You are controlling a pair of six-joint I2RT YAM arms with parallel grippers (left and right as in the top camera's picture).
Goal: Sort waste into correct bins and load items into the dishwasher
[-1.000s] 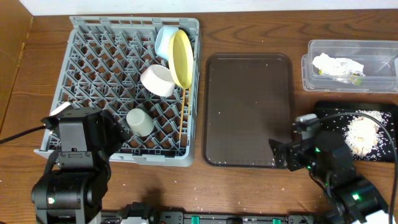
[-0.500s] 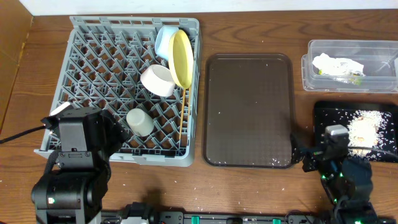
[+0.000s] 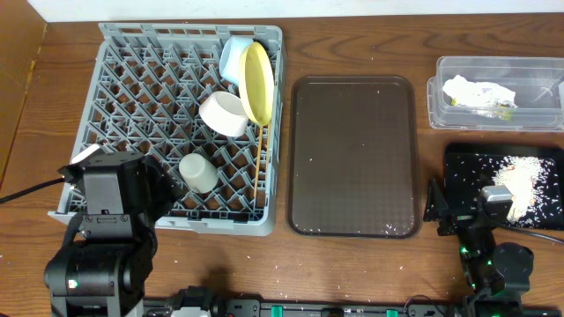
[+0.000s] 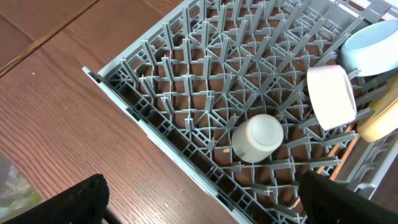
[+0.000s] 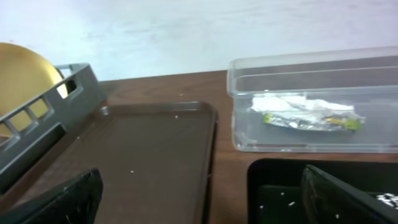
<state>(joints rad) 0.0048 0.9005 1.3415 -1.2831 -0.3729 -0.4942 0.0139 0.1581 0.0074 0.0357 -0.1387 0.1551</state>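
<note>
Your right gripper (image 5: pixel 202 196) hangs wide apart and empty at the near right corner of the brown tray (image 3: pixel 352 158). Your left gripper (image 4: pixel 205 202), also spread and empty, hovers over the grey rack (image 3: pixel 132 88) left of that tray. The yellow plate (image 3: pixel 256 84), blue bowl (image 3: pixel 231 55) and white bowl (image 3: pixel 223 114) lean in the dividers nearest the tray, likely to stay propped. The cup (image 3: pixel 198 173) sits bottom-up and the chopsticks (image 3: pixel 258 163) lie along a row. Right of the tray, the wrapper (image 3: pixel 478 93) lies in the clear tub (image 3: pixel 498 62) and the rice scraps (image 3: pixel 515 185) in the black tub (image 3: pixel 458 176), sorted by kind. You look nearly finished.
</note>
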